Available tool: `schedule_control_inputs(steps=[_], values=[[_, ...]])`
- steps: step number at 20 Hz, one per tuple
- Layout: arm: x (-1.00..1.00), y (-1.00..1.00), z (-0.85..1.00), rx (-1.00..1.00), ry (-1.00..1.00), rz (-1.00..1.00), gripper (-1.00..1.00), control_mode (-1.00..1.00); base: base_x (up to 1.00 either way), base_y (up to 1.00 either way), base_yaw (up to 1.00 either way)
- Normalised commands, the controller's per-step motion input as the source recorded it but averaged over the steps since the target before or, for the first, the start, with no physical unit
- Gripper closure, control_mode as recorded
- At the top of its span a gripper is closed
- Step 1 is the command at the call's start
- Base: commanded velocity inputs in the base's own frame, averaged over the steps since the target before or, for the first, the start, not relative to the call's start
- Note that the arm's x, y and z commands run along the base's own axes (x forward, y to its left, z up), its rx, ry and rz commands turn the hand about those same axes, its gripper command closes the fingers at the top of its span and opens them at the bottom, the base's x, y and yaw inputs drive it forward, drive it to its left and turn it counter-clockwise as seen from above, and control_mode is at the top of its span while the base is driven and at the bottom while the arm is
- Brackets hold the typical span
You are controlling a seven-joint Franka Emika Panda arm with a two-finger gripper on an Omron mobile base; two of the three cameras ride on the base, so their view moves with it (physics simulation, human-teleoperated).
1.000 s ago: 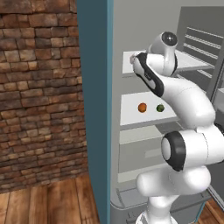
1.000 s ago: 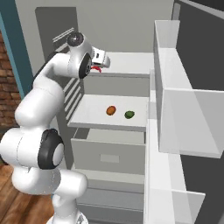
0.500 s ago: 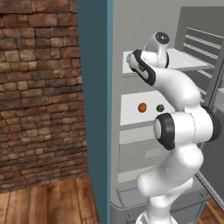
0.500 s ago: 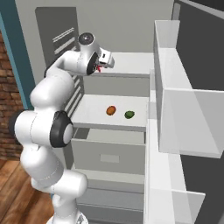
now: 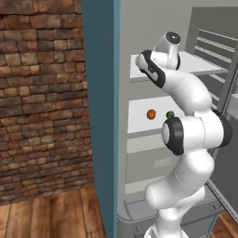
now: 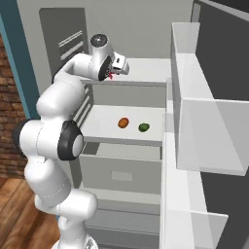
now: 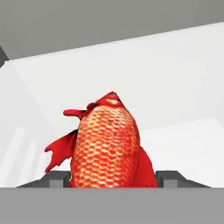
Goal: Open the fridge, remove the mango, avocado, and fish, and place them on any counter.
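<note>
The fridge [image 6: 58, 34] stands open. On its upper white shelf lies the fish [image 7: 105, 144], red-orange and scaly, also seen as a red patch, the fish [image 6: 113, 75], under the hand. My gripper [image 7: 113, 177] reaches onto that shelf, the gripper [image 6: 119, 65], and its two fingertips press close against the fish's sides, shut on it. One shelf lower sit the orange mango [image 6: 123, 123] and the dark green avocado [image 6: 143, 127], side by side; they also show as mango [image 5: 151, 114] and avocado [image 5: 170, 114]. The counter is out of view.
The fridge's door [image 6: 214, 97] hangs open on the right with clear bins on its inside. A grey drawer [image 6: 121, 170] sticks out below the fruit shelf. A brick wall [image 5: 42, 93] and wooden floor [image 5: 56, 214] lie left of the teal fridge side [image 5: 100, 93].
The jaws have come in from wide open onto the fish. The arm has swung its elbow up and reached further onto the upper shelf.
</note>
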Motion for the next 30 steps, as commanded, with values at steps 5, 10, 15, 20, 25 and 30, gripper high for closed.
schedule_control_inputs(steps=[5,10,15,20,25,30], values=[[-0.31,0.00,0.03,0.00,-0.09,0.00,1.00,-1.00,0.00,0.00,0.00],[-0.53,-0.01,0.52,0.00,-0.27,-0.04,1.00,-1.00,0.00,0.00,0.00],[-0.98,-0.01,0.13,0.00,-0.08,0.00,1.00,-1.00,0.00,0.00,0.00],[-1.00,-0.02,0.67,0.00,0.01,-0.05,1.00,-1.00,0.00,0.00,0.00],[-1.00,0.00,0.33,-0.08,0.08,0.00,1.00,-1.00,0.00,0.00,0.00],[-0.99,0.02,0.00,-0.11,0.00,0.03,1.00,-1.00,0.00,0.00,0.00]])
